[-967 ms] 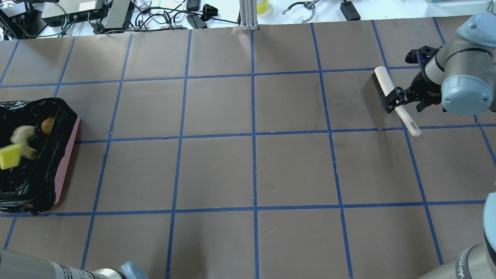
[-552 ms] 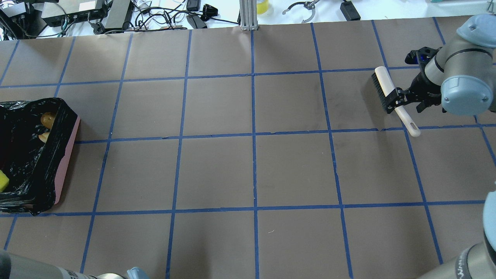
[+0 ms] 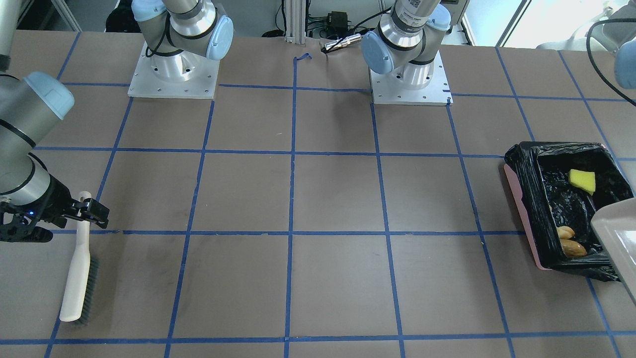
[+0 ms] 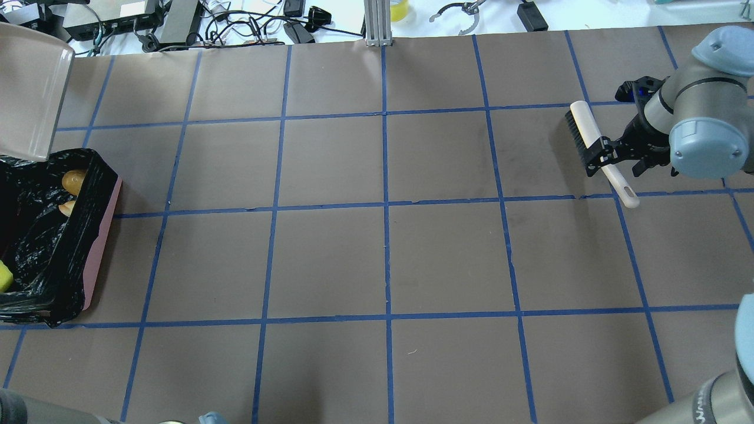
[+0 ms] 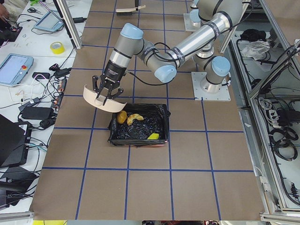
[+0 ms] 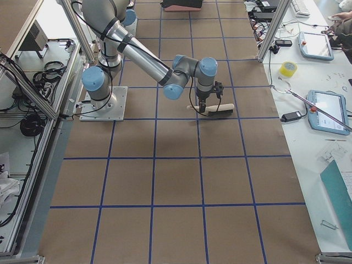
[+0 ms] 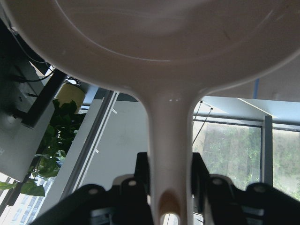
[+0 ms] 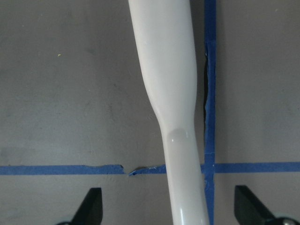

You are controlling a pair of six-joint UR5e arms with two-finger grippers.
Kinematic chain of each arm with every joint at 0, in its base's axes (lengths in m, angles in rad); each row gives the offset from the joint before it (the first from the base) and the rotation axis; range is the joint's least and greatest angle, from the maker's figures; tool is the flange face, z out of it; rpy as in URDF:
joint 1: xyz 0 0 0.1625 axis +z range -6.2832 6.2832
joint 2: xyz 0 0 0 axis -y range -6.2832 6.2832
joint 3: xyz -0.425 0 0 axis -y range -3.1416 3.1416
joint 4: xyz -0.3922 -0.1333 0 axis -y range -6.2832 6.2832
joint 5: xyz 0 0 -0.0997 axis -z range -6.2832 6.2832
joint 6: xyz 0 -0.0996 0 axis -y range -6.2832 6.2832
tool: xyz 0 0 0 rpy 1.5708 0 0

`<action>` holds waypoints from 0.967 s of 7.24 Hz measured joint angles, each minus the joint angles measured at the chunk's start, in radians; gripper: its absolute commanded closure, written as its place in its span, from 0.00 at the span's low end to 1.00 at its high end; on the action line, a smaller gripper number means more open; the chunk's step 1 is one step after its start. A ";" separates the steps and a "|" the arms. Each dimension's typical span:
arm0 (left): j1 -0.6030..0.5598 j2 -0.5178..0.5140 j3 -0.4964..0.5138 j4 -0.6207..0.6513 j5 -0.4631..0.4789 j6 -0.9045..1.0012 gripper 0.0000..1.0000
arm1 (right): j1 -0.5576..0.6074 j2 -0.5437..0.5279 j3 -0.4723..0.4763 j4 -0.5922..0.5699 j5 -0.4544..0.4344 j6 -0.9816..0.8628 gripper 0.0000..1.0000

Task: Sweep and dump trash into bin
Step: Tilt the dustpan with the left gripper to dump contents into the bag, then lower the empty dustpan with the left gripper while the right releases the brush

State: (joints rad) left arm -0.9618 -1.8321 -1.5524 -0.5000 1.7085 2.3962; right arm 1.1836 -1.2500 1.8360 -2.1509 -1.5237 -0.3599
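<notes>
The pink bin (image 4: pixel 99 247) with its black bag stands at the table's left edge. In it lie the golden-brown lump (image 4: pixel 73 179), the pale curled scrap (image 4: pixel 66 207) and the yellow-green sponge piece (image 3: pixel 582 181). My left gripper (image 7: pixel 171 173) is shut on the handle of the beige dustpan (image 4: pixel 32 88) and holds it tilted in the air beside the bin's far end. My right gripper (image 8: pixel 171 206) is open. Its fingers (image 8: pixel 91 206) stand well clear on both sides of the handle of the white brush (image 4: pixel 589 138), which lies on the table at the far right.
Brown paper with a blue tape grid covers the table (image 4: pixel 383 235). Cables and electronics (image 4: pixel 177 23) lie beyond the far edge. The two arm bases (image 3: pixel 174 74) stand at the robot's side.
The sponge and scrap, blurred in mid-fall a second ago, now lie still in the bin. The dustpan has come into the overhead view at top left. The right wrist has shifted slightly.
</notes>
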 measured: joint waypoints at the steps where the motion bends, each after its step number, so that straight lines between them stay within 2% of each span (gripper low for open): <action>1: -0.021 -0.011 0.004 -0.017 -0.077 -0.062 1.00 | 0.003 -0.011 -0.053 0.065 -0.001 0.000 0.00; 2: -0.049 -0.025 0.004 -0.058 -0.128 -0.133 1.00 | 0.012 -0.023 -0.135 0.170 0.000 0.003 0.00; 4: -0.127 -0.063 0.000 -0.147 -0.166 -0.271 1.00 | 0.063 -0.036 -0.282 0.341 -0.001 0.024 0.00; 7: -0.258 -0.110 0.000 -0.351 -0.159 -0.502 1.00 | 0.194 -0.060 -0.361 0.443 -0.009 0.190 0.00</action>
State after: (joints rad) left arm -1.2200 -1.9420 -1.5528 -0.8508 1.5494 1.8945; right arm 1.3776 -1.3101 1.4751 -1.7077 -1.5325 -0.1703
